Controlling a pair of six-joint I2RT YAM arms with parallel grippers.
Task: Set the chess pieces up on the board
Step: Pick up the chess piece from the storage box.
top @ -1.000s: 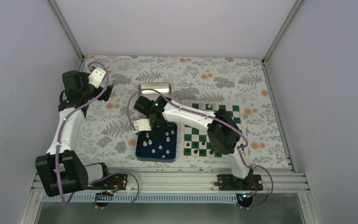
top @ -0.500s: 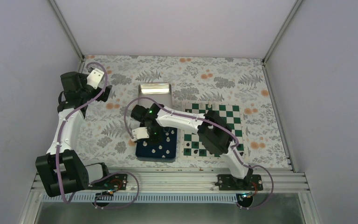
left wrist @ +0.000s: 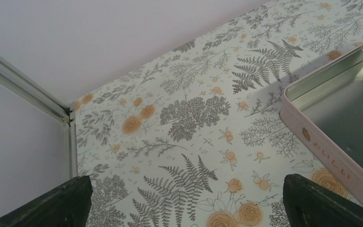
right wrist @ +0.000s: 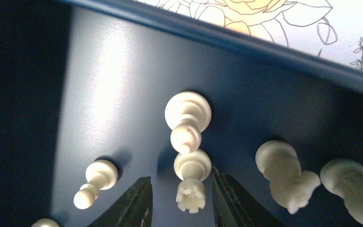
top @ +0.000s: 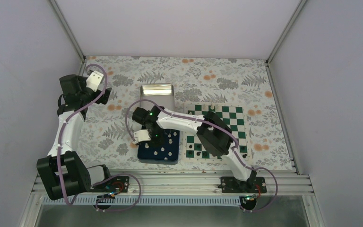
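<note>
From above, the right arm (top: 212,137) hides much of the board (top: 231,118), from its middle toward 5 o'clock, and the white pieces (top: 162,151) in the blue tray (top: 157,161) are too small to name. The left wrist view cuts the tin (left wrist: 340,104) off at 3 o'clock; the right wrist view clips a pale piece (right wrist: 45,222) at 7 o'clock

Chess pieces (right wrist: 187,113) in tray (right wrist: 113,80), left of board (top: 232,118).
</note>
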